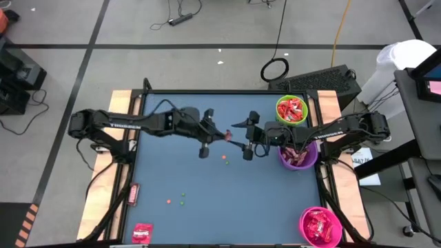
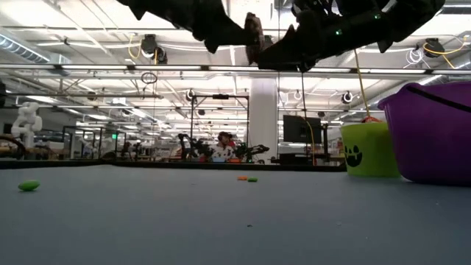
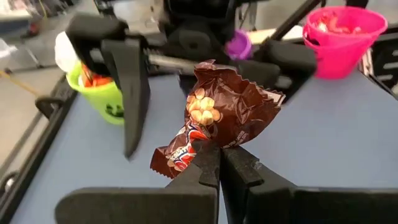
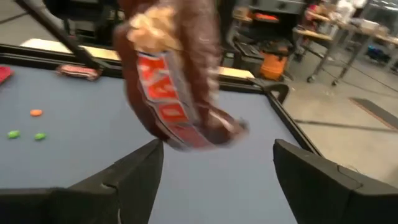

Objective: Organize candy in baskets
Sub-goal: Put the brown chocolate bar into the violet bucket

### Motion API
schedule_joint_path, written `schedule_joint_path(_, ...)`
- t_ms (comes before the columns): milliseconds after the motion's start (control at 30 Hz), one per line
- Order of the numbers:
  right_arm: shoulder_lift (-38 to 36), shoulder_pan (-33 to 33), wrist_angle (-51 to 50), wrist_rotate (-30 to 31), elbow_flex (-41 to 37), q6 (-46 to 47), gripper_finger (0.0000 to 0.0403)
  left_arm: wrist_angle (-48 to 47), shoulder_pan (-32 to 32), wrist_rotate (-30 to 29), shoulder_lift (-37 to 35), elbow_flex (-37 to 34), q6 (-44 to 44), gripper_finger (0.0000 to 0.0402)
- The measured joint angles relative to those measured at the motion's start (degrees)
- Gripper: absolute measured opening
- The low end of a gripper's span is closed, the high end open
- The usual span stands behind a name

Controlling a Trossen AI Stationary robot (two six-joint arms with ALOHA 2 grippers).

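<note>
Left wrist view: left fingers (image 3: 219, 163) pinch a maroon candy (image 3: 217, 115), lettering unreadable; right fingers (image 4: 214, 165) spread.

White letters "DAY" on maroon candy wrapper (image 4: 171, 93), "TROSSEN" on left arm (image 1: 124, 122)

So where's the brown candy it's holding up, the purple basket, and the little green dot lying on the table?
Brown candy (image 3: 227, 115), left wrist view, middle of its wrapper.
Purple basket (image 2: 434, 136), low view, its side wall.
Green dot (image 2: 29, 185), low view, its middle.
</note>
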Motion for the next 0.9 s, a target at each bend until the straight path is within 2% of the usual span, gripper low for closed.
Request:
schedule_joint_path(233,0.02,0.04,1.23,-1.57,0.02,-3.82,0.0249,3.36,-1.04,-1.39,2.00,0.01,0.00,0.0004)
schedule_joint_path(533,0.02,0.04,1.64,-1.70,0.09,-7.08,0.0099,4.46,-1.00,-1.76,1.99,0.01,0.00,0.0004)
schedule_joint_path(633,0.02,0.04,1.61,-1.68,0.09,-7.55,0.0062,4.39,-1.00,-1.74,1.98,0.01,-1.42,0.0008)
schedule_joint_path(733,0.02,0.04,1.59,-1.42,0.09,-7.68,0.0051,4.21,-0.73,-1.69,1.98,0.01,-3.76,0.0038)
schedule_joint_path(900,-0.61,0.02,0.52,-1.18,0.09,-7.66,0.0063,3.36,-0.74,-1.30,1.75,0.01,-4.30,0.0124)
